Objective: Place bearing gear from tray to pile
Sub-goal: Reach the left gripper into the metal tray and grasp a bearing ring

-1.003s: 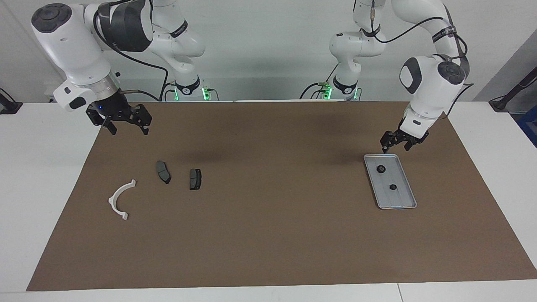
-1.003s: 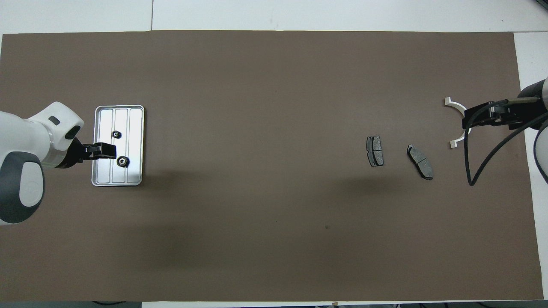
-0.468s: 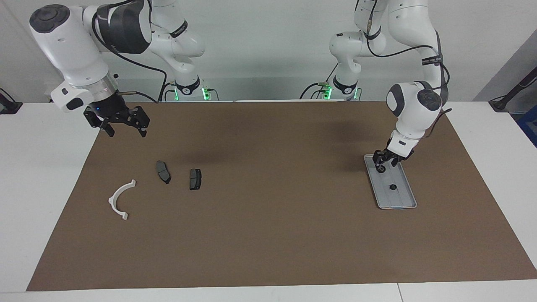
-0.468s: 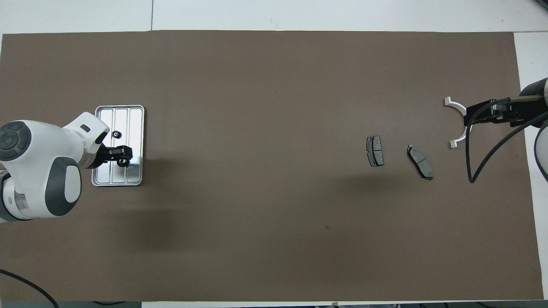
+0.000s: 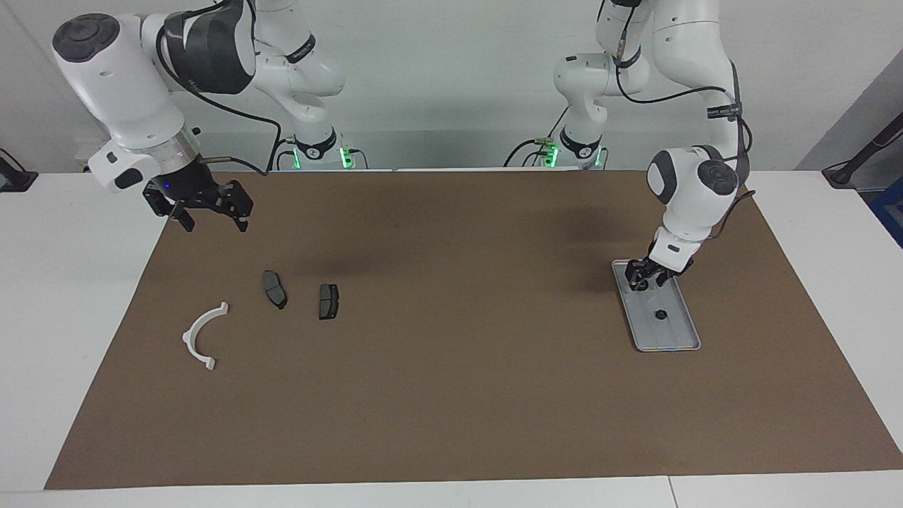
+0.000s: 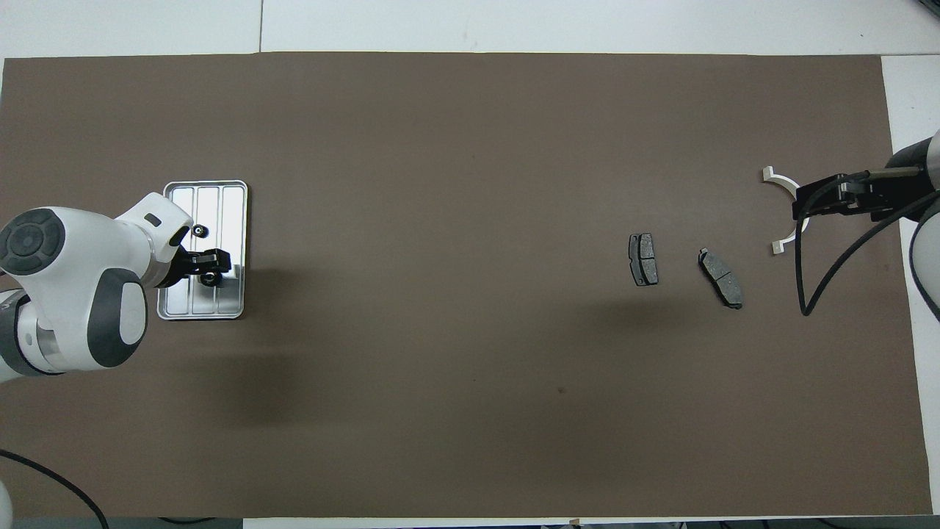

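I see my left gripper [image 5: 643,279] down in the tray [image 5: 679,337], at the tray's end nearer to the robots, its fingers partly open around one bearing gear [image 6: 211,278]. The second gear [image 5: 661,315] lies near the tray's middle. My right gripper [image 5: 209,216] waits with open fingers above the mat's corner, near the pile: two brake pads [image 5: 274,288] and a white arc bracket [image 5: 202,335].

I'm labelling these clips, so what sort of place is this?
Probably a robotics lab or test bench: two white robot arms mounted at a table with a brown mat, and a few loose parts set out, namely a metal tray and brake pads.
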Controlling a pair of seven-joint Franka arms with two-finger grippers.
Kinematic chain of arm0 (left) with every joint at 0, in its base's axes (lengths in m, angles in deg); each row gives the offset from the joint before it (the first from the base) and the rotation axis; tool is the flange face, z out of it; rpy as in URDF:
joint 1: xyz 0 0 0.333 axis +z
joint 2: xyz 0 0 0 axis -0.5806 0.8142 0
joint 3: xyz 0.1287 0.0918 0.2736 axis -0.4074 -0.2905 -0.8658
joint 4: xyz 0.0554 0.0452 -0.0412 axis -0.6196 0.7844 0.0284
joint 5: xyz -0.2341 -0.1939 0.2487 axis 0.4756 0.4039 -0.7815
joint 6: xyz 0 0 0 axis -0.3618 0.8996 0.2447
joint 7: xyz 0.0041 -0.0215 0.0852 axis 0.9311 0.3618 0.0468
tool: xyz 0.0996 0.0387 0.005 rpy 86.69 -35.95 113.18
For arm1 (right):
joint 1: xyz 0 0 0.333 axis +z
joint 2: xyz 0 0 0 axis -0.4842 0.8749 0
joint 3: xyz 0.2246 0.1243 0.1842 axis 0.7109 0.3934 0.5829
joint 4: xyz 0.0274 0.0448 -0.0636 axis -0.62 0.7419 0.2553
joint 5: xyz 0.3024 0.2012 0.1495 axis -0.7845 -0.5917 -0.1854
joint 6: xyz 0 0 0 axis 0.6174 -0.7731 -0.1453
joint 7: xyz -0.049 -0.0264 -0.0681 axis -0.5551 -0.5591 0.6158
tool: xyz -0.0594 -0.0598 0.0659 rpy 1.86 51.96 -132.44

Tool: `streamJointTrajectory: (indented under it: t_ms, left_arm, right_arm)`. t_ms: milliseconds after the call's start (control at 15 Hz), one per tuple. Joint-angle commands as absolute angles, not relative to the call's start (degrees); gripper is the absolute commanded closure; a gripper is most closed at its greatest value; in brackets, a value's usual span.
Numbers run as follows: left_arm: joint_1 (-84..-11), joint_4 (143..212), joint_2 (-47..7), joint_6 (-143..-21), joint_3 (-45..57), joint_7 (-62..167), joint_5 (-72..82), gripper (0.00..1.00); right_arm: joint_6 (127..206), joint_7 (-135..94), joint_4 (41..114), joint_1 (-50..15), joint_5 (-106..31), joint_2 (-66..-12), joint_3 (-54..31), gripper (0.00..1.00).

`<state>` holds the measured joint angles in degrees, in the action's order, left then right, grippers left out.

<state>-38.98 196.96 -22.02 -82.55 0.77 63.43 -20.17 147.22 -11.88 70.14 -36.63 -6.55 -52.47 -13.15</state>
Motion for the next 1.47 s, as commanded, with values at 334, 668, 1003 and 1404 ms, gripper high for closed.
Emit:
streamJointTrajectory:
  t_ms: [334, 668, 1003, 1404]
  left_arm:
    - [-38.57, 196.88, -20.88, -83.54, 0.88, 62.65, -20.66, 0.31]
    - [-38.57, 197.14, -20.97, -83.28, 0.88, 62.65, -20.66, 0.47]
    - [-38.57, 197.05, -21.14, -82.31, 0.88, 62.65, -20.66, 0.74]
    - [-43.56, 184.69, -20.44, -69.42, 1.14, 53.63, -20.4, 0.8]
  right_arm:
    - [146.42, -14.88, 71.8, -37.66, -6.38, -53.64, -12.77, 0.0]
    - [146.24, -17.8, 72.15, -38.81, -6.64, -53.9, -12.77, 0.0]
    - [145.37, -18.14, 72.15, -38.63, -6.64, -53.99, -12.69, 0.0]
    - [144.31, -19.72, 71.89, -39.25, -6.73, -54.26, -12.77, 0.0]
